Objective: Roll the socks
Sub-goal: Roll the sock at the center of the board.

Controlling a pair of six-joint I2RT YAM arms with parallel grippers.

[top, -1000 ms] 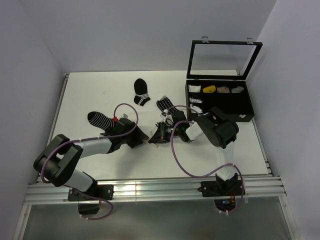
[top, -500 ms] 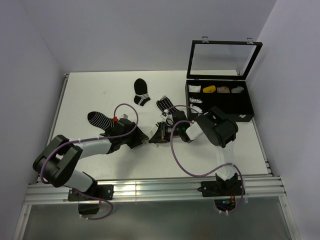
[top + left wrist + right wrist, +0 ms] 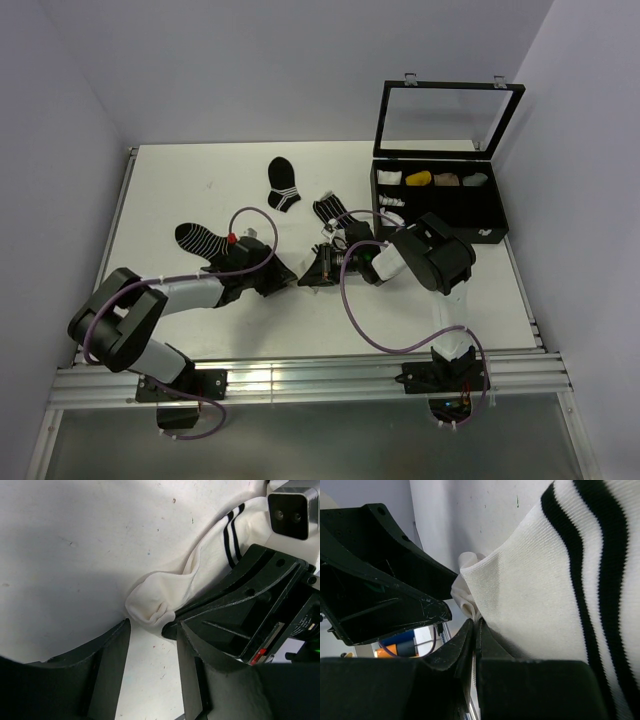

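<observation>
- A white table (image 3: pixel 200 180) fills the floor between pale walls, with an open black case (image 3: pixel 440 205) at its right.
- The white sock (image 3: pixel 200 575) lies at mid-table. Its long axis runs from a bunched end by the left arm to a black-striped cuff by the right arm.
- A striped black sock (image 3: pixel 327 209) lies just behind it.
- The right pincer (image 3: pixel 475 630) is pressed together on the white sock's bunched end.
- The left pincer (image 3: pixel 152 625) stands apart, its tips just beside that bunch.

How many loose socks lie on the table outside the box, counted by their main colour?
black socks: 3
white sock: 1
Total: 4
</observation>
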